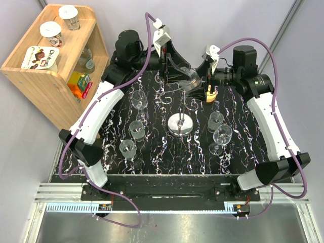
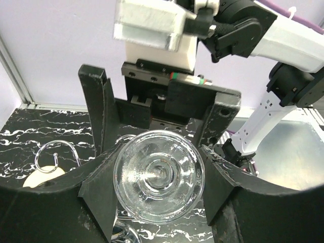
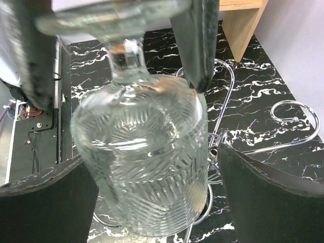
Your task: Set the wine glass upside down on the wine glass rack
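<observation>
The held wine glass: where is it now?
In the top view the wine glass is held by the left gripper at the far middle of the table, beyond the wine glass rack, with the open right gripper around its bowl.

I worked in a robotics lab, not a home. My two arms [image 1: 98,109] were mounted on an aluminium rail [image 1: 53,195] at the near edge of a black marble-patterned bench [image 1: 162,157], with purple cables [image 1: 146,61] looping loose along them. Plain pale wall panels [image 1: 217,20] with metal framing closed the cell in. The wine glass rack [image 1: 180,124] and stemmed glasses [image 1: 221,135] stood spaced out on the bench, and a small wooden shelf [image 1: 45,81] beside it held yoghurt pots [image 1: 51,33] and a bottle [image 1: 87,59].
</observation>
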